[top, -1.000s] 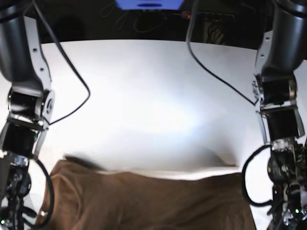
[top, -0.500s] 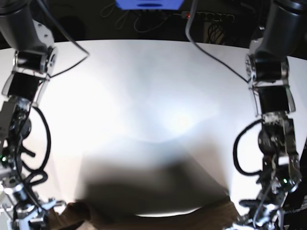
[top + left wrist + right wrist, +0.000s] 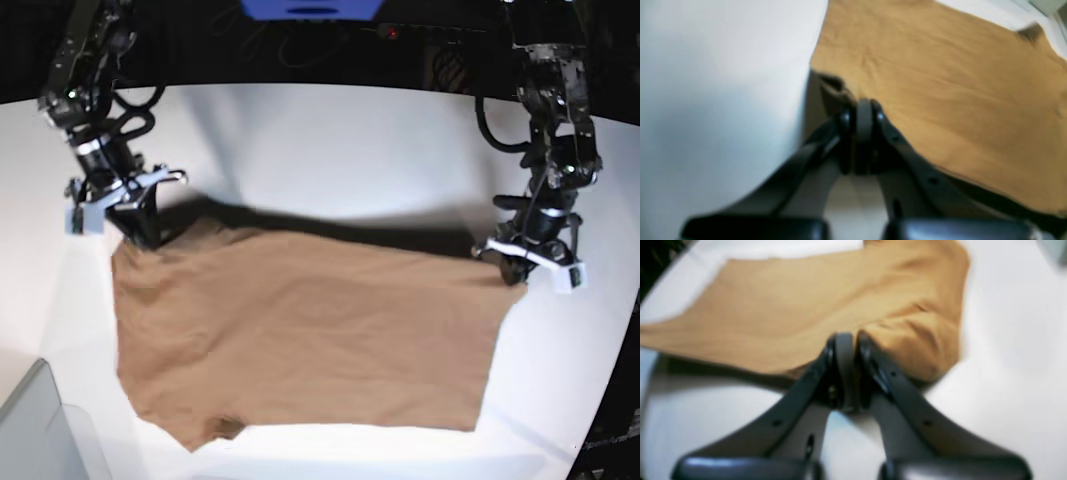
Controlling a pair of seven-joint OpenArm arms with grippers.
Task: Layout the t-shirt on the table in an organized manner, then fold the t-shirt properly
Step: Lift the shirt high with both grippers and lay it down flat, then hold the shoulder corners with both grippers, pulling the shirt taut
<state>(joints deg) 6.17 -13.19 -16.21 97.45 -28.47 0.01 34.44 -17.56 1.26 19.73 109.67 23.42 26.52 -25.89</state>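
Observation:
The tan-brown t-shirt lies spread fairly flat across the near half of the white table. My left gripper is shut on the shirt's far right corner; in the left wrist view the jaws pinch the cloth's edge. My right gripper is shut on the far left corner, where the fabric bunches; in the right wrist view the jaws pinch a fold of cloth. Both grippers are raised above the table surface.
A grey translucent bin corner sits at the near left edge. Black cables hang near the arms. The table's curved far edge meets a dark background.
Both arms have swung away from the camera toward the far side, pulling the shirt with them. The shirt, earlier only at the bottom edge, now lies stretched out on the table.

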